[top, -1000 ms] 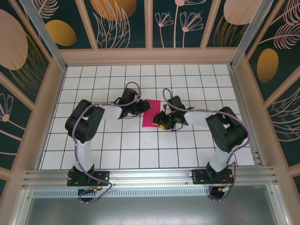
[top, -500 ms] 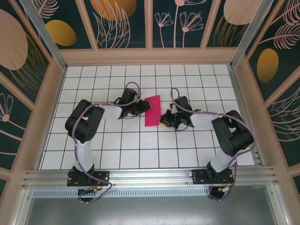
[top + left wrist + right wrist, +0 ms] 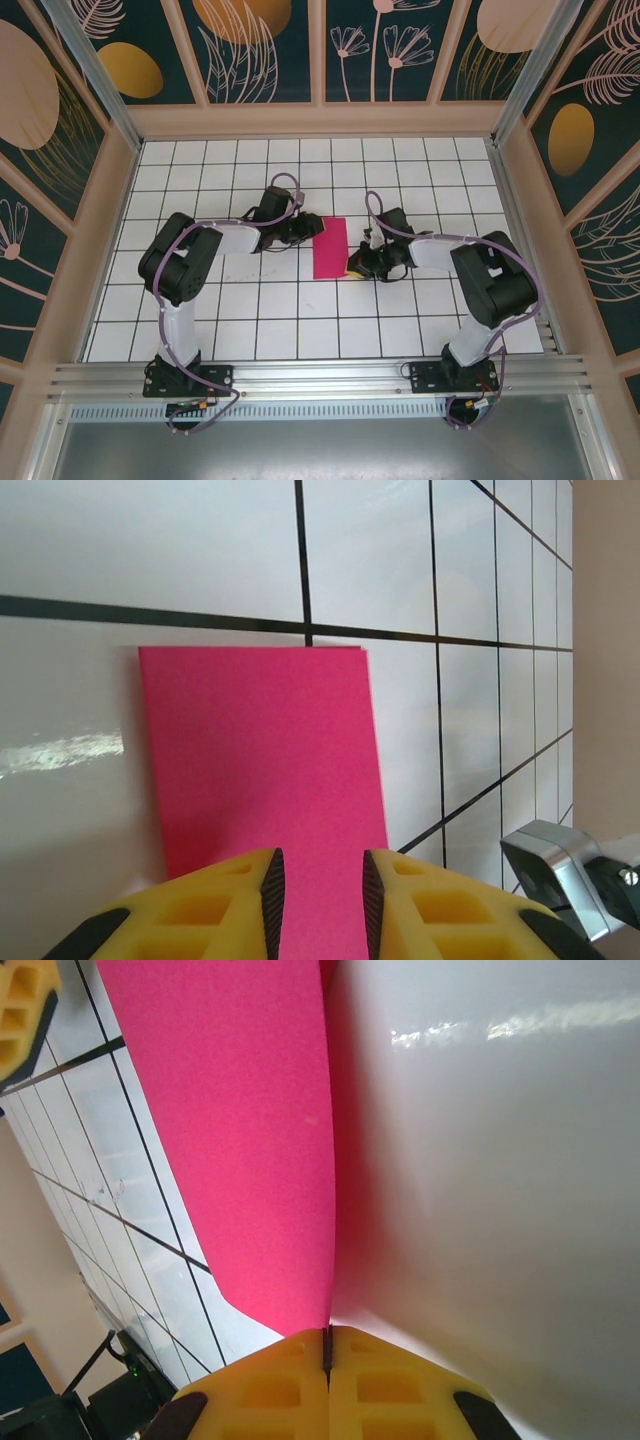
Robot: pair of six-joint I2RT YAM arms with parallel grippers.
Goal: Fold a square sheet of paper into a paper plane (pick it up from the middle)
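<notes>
Right gripper (image 3: 352, 265) has shut its fingers at the right edge of the folded paper (image 3: 329, 248), mid-table (image 3: 250, 300); left gripper (image 3: 312, 232) hovers fingers apart at its left. Lifting step, I judge: next, lift the paper

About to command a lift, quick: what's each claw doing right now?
Left claw: open a little, over the left edge of the pink paper.
Right claw: closed, seemingly pinching the paper's edge.
</notes>
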